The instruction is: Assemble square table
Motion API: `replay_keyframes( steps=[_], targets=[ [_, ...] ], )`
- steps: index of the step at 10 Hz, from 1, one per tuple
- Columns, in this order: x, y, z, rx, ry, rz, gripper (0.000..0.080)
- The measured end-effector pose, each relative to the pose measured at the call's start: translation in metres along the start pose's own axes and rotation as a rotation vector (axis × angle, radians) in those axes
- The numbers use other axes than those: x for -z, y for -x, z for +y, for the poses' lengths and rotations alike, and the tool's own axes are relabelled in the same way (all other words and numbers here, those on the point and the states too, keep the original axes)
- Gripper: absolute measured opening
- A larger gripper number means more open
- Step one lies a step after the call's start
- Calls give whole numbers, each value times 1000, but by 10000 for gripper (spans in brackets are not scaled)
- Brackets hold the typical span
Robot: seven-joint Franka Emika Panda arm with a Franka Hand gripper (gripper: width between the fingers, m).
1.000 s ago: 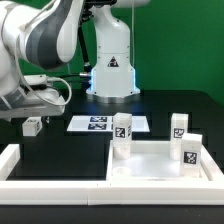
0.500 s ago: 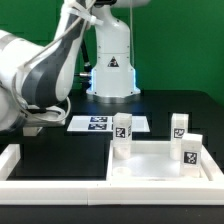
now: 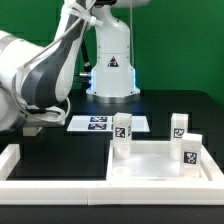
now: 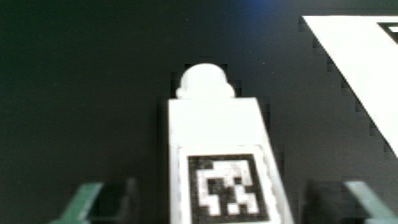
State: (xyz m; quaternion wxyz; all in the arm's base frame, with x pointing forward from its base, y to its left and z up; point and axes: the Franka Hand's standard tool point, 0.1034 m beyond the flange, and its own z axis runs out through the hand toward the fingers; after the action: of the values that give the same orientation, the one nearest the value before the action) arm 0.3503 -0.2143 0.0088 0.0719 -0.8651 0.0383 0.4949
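Black tabletop; nearest, square table top (image 3: 165, 165) with three legs (image 3: 121, 127) standing on it, marker board (image 3: 96, 123) behind. Gripper (image 4: 199, 200) straddles a loose leg (image 4: 217, 140) lying flat at the exterior view's left; fingers (image 4: 80, 202) apart beside it, contact unclear. Risk: off-centre closing could twist or squirt the leg away.

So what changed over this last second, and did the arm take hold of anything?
The arm dipped slightly at the exterior view's left, over the loose leg it was already above a second ago; that leg is now partly hidden behind the arm there. In the wrist view it lies between the gripper fingers, though contact isn't clear. The table top, its three standing legs and the marker board stayed put.
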Motion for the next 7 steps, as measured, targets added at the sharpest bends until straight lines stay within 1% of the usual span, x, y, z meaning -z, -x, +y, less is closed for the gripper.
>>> replay_keyframes(
  steps=[1, 2, 7],
  targets=[
    [0, 0, 0, 0, 0, 0, 348],
    [0, 0, 0, -1, -1, 0, 288],
    [0, 0, 0, -1, -1, -1, 288]
  ],
)
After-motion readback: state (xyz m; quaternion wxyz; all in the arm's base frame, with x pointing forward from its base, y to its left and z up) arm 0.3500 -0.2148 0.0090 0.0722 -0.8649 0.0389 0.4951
